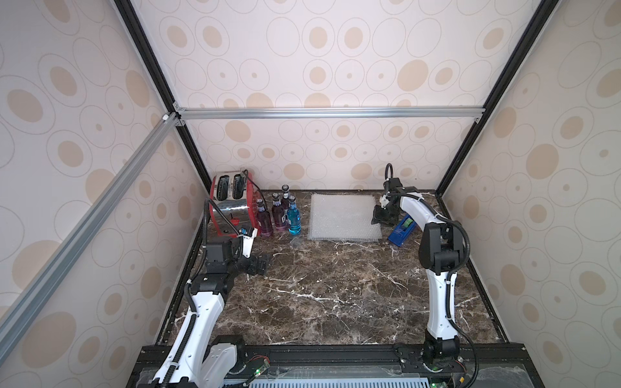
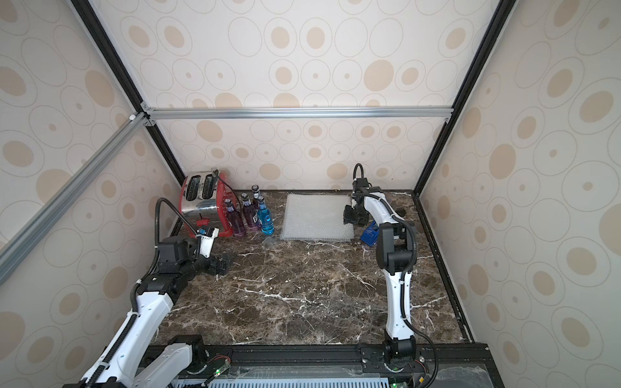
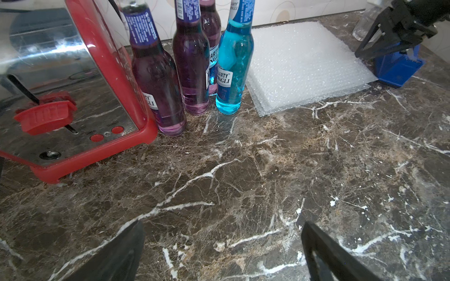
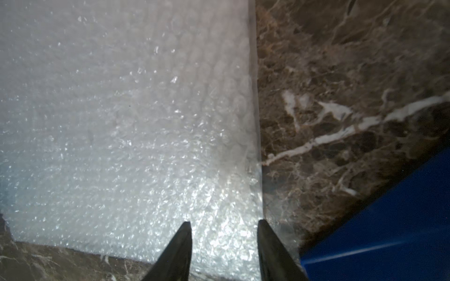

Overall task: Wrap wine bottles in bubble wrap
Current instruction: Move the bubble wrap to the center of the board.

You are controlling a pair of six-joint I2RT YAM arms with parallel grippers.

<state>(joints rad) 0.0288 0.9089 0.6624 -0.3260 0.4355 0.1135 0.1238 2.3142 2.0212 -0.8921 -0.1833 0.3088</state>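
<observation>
Toaster flanks wine bottles; blue dispenser flanks bubble wrap.

Marble tabletop open in front, 4 wine bottles crowded against toaster

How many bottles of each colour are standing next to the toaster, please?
Purple bottles: 3
Blue bottle: 1
Total: 4

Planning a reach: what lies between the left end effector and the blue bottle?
Only bare marble tabletop separates the left end effector from the blue bottle, shown in the left wrist view.
</observation>
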